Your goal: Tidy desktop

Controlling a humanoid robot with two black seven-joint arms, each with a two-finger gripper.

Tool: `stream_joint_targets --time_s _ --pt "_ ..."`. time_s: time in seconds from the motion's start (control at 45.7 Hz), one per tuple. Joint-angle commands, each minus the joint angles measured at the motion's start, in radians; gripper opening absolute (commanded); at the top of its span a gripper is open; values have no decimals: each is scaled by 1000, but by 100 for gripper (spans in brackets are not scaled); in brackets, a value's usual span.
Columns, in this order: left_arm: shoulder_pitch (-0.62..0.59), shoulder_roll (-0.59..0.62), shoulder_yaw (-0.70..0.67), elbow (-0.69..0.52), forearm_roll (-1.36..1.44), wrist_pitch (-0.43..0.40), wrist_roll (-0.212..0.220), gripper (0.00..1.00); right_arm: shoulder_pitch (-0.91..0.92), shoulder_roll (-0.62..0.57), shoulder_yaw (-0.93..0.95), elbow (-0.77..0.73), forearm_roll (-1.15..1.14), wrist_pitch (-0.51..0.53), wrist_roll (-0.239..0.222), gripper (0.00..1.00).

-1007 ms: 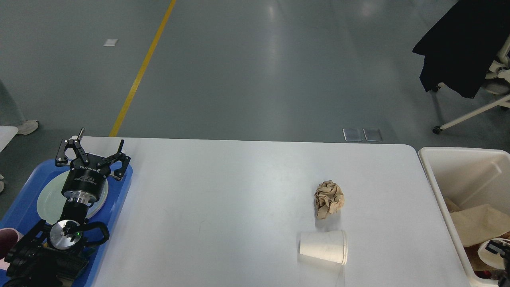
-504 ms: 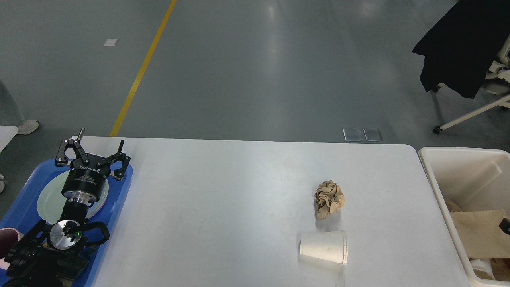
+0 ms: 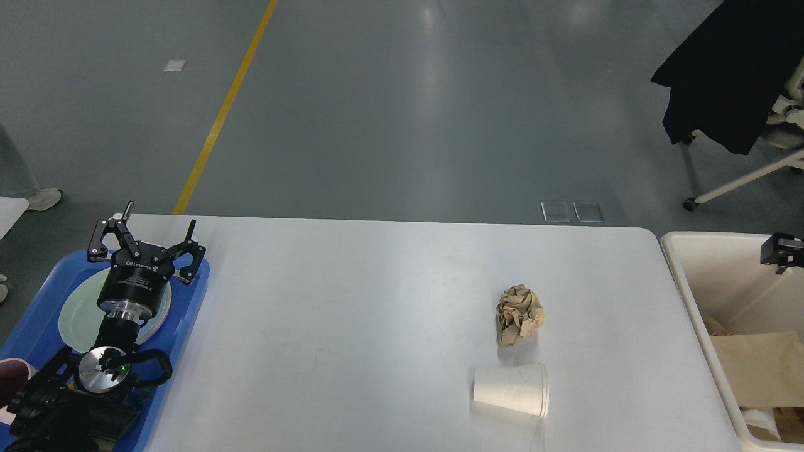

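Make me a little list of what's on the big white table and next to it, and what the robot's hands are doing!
table: white desktop
on table: crumpled paper ball; paper cup lying on its side, nearer than the ball
left side: blue tray holding a plate
right side: cream bin with brown paper inside
left hand: open, empty, above the tray
right hand: mostly out of view, over the bin; open or shut unclear

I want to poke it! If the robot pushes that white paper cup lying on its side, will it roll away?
Probably. The paper cup lies on its side on the smooth desktop, so a nudge would likely roll it, curving because one end is wider. It looks thin and empty, so probably light and easily squashed by a tight grip.
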Motion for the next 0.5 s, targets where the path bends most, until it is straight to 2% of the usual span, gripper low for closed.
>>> stream_joint_targets --time_s 0.0,0.044,0.219,0.372,0.482 --pt "0 0 0 0 0 0 0 96 235 57 -23 278 -1 7 -43 100" --pt "0 -2 0 0 0 0 0 97 300 63 -18 365 4 4 -49 97" --pt "0 0 -2 1 0 0 0 96 473 147 -10 648 19 -18 -52 97" --pt "2 0 -2 1 0 0 0 96 619 187 20 815 129 -16 -49 97" --pt "2 0 -2 1 0 0 0 96 685 239 27 867 212 -16 -49 97"
